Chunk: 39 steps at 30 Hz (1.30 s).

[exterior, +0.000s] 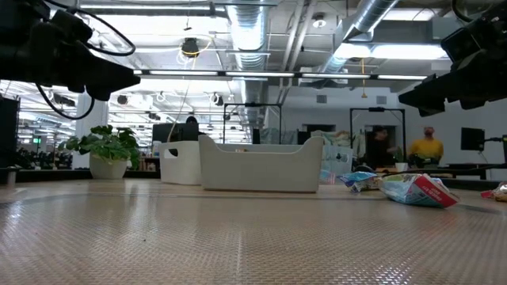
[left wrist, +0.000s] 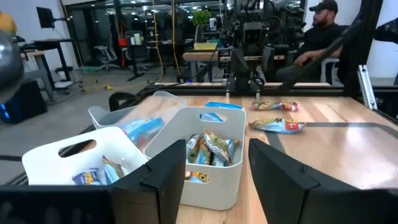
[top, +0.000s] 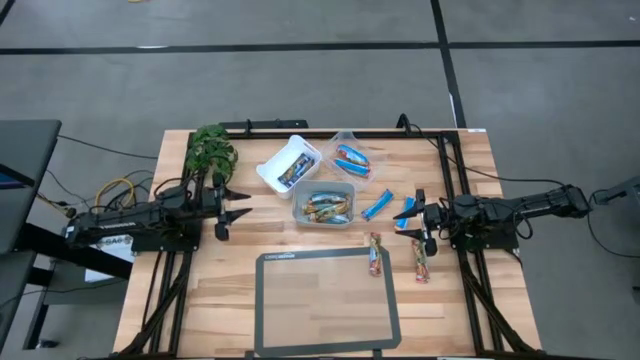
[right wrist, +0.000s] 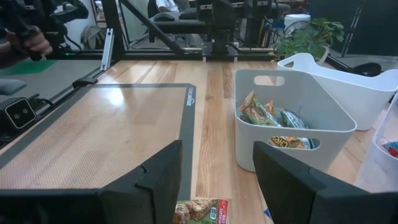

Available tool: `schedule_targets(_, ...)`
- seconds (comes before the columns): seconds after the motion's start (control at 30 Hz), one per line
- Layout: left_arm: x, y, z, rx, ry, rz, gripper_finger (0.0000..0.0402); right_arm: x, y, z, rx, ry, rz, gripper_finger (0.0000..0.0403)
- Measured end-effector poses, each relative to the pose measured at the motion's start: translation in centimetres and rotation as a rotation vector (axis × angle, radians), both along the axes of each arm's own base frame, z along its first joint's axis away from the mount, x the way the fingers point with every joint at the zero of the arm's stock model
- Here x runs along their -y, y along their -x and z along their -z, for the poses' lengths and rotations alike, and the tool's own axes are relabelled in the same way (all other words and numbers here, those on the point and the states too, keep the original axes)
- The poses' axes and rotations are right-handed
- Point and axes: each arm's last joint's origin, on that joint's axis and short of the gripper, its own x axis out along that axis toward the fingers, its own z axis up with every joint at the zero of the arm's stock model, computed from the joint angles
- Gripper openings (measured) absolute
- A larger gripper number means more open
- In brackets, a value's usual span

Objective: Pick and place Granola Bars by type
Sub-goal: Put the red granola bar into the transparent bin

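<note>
In the high view, tan-brown granola bars fill the grey tub (top: 325, 204), blue ones lie in the clear tub (top: 351, 158), and dark ones in the white tub (top: 289, 165). Loose on the table are two blue bars (top: 376, 205) (top: 405, 212) and two tan-brown bars (top: 375, 255) (top: 420, 259). My right gripper (top: 418, 217) hangs open above the table beside the nearer blue bar; its wrist view shows a tan-brown bar (right wrist: 202, 210) lying below, between its fingers. My left gripper (top: 243, 204) waits open, left of the tubs.
A grey-framed mat (top: 325, 300) covers the table's near middle, and one tan-brown bar lies on its far edge. A potted plant (top: 210, 148) stands at the far left corner. A person (left wrist: 317, 28) sits beyond the table's right side.
</note>
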Motion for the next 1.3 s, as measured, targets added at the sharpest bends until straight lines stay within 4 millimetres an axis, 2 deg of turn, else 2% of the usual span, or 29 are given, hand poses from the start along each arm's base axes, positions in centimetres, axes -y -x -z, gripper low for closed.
schedule_targets(0.93,0.0,0.0,0.1,-0.013,-0.036,-0.001,0.0169,0.0,0.0,0.0,0.0,-0.001,0.0,0.0191)
schedule_targets(1.0,0.0,0.0,0.1,-0.013,-0.036,-0.001,0.0169,0.0,0.0,0.0,-0.005,-0.063,0.011,0.0191)
schedule_targets(1.1,0.0,0.0,0.1,-0.014,-0.036,-0.001,0.0169,0.0,0.0,-0.4,-0.035,-0.302,0.06,0.0191)
schedule_targets(1.2,0.0,0.0,0.1,-0.014,-0.037,-0.001,0.0169,0.1,-0.1,-2.1,-0.056,-0.499,0.111,0.0191)
schedule_targets(1.3,0.0,0.0,0.1,-0.014,-0.039,-0.001,0.0169,0.1,-0.7,-3.3,-0.171,-0.534,0.164,0.0191)
